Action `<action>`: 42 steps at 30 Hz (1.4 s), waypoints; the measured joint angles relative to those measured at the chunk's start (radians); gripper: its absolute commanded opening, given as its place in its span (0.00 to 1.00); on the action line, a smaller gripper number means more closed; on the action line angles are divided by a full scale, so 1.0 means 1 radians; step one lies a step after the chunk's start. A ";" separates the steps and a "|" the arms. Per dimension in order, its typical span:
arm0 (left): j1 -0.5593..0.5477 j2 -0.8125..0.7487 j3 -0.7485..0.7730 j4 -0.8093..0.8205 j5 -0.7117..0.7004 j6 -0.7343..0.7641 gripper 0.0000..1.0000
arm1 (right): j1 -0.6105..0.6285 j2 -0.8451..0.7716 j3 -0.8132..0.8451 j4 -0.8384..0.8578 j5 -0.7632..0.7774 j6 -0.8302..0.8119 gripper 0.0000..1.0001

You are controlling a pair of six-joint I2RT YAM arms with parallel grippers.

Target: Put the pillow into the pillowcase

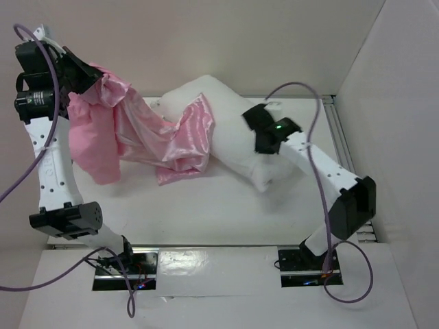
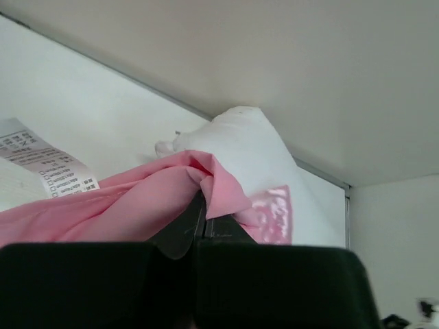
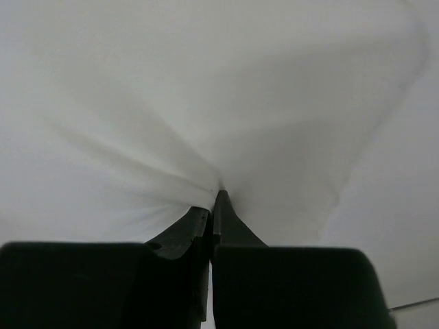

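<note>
The white pillow (image 1: 236,140) lies at the table's far middle, its left part under the pink pillowcase (image 1: 147,133). The pillowcase is crumpled, shiny satin toward the pillow and matte pink hanging at the left. My left gripper (image 1: 92,79) is raised at the far left and shut on a pillowcase edge; in the left wrist view the pink cloth (image 2: 137,199) bunches over the shut left gripper (image 2: 200,202), with the pillow (image 2: 254,147) beyond. My right gripper (image 1: 255,127) is shut on the pillow's fabric; the right wrist view shows the white cloth (image 3: 206,103) puckered at the right gripper (image 3: 218,199).
A white care label (image 2: 48,164) hangs at the left of the left wrist view. White walls enclose the table at the back and right (image 1: 391,103). A metal rail (image 1: 339,137) runs along the table's right edge.
</note>
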 measured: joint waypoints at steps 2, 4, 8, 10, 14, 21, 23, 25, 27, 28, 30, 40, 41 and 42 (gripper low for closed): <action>0.006 0.034 -0.002 -0.005 0.033 0.000 0.00 | -0.135 -0.067 0.013 0.001 0.037 -0.034 0.00; 0.016 0.049 -0.002 -0.005 0.053 0.000 0.00 | -0.195 -0.134 0.026 -0.010 0.066 -0.058 0.00; 0.039 0.055 0.011 -0.002 0.076 -0.011 0.00 | -0.124 -0.296 -0.050 -0.042 0.077 -0.076 0.00; 0.044 0.055 0.026 0.005 0.086 -0.018 0.00 | -0.038 -0.378 -0.153 -0.048 0.050 -0.068 0.00; 0.049 0.055 0.034 0.023 0.095 -0.022 0.00 | 0.168 -0.471 -0.367 -0.052 -0.064 -0.037 0.94; 0.049 0.047 0.006 0.027 0.097 -0.022 0.00 | 0.194 -0.439 -0.280 -0.026 -0.097 -0.098 1.00; 0.049 0.042 -0.009 0.028 0.096 -0.022 0.00 | 0.142 -0.351 -0.180 -0.018 -0.095 -0.131 1.00; 0.049 0.030 -0.035 0.028 0.093 -0.021 0.00 | 0.087 -0.241 -0.066 0.003 -0.097 -0.166 1.00; 0.049 0.015 -0.060 0.028 0.089 -0.021 0.00 | 0.039 -0.108 0.027 0.047 -0.108 -0.206 1.00; 0.049 0.009 -0.070 0.026 0.087 -0.021 0.00 | 0.013 -0.040 0.064 0.063 -0.125 -0.229 1.00; 0.049 -0.001 -0.084 0.028 0.087 -0.021 0.00 | -0.028 0.073 0.118 0.082 -0.145 -0.262 1.00; 0.033 -0.040 -0.150 0.029 0.089 -0.019 0.00 | -0.212 0.141 0.023 0.228 -0.328 -0.261 0.00; 0.027 -0.044 -0.159 0.029 0.089 -0.018 0.00 | -0.223 0.094 -0.004 0.234 -0.317 -0.251 0.00; 0.022 -0.047 -0.165 0.027 0.089 -0.018 0.00 | -0.239 0.045 -0.024 0.236 -0.302 -0.245 0.00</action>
